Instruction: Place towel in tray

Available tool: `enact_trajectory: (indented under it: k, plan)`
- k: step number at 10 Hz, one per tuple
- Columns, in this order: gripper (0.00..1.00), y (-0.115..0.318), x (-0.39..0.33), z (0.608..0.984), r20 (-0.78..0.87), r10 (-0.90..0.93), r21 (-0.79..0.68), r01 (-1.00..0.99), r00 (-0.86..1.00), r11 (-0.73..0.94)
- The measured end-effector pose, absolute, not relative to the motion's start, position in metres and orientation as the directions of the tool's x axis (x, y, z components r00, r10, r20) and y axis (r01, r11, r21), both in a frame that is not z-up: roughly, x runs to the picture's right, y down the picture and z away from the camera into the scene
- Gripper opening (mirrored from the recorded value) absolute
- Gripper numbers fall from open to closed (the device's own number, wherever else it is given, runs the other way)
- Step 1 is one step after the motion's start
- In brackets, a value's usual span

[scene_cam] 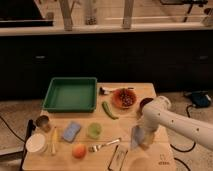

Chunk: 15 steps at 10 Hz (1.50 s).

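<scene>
The green tray [70, 93] sits at the table's back left with nothing in it. The towel [134, 136], a small pale grey-blue cloth, lies near the front right of the table. My gripper [143, 140] hangs from the white arm [172, 122] that reaches in from the right. It is down at the towel's right side, touching or partly covering it. The towel is still at table level.
An orange bowl [123, 98] of dark fruit, a maroon bowl [146, 103] and a green vegetable [109, 110] lie between the towel and the tray. A blue sponge [71, 131], green cup [93, 130], fork [104, 145], orange fruit [78, 150], white bowl [36, 143] and metal cup [43, 122] fill the front left.
</scene>
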State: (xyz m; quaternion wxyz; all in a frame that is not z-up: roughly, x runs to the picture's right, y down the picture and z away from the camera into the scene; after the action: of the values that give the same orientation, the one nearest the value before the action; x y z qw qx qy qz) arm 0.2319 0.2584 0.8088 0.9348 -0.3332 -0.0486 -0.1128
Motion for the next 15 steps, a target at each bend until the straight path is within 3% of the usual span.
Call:
enact_trajectory:
  k: [4, 6, 7, 9, 10, 12, 15]
  plan:
    - [0.18, 0.257, 0.238, 0.805, 0.162, -0.182, -0.609, 0.244, 0.97, 0.755]
    - [0.01, 0.236, 0.233, 0.791, 0.152, -0.197, -0.597, 0.249, 0.968, 0.763]
    - [0.01, 0.227, 0.23, 0.784, 0.149, -0.201, -0.594, 0.251, 0.968, 0.764]
    - [0.02, 0.214, 0.219, 0.773, 0.15, -0.215, -0.593, 0.262, 0.965, 0.761]
    - [0.09, 0.214, 0.219, 0.771, 0.148, -0.213, -0.598, 0.259, 0.966, 0.758]
    - [0.41, 0.232, 0.248, 0.777, 0.141, -0.201, -0.602, 0.245, 0.969, 0.76]
    - [0.56, 0.23, 0.251, 0.767, 0.137, -0.202, -0.602, 0.243, 0.97, 0.761]
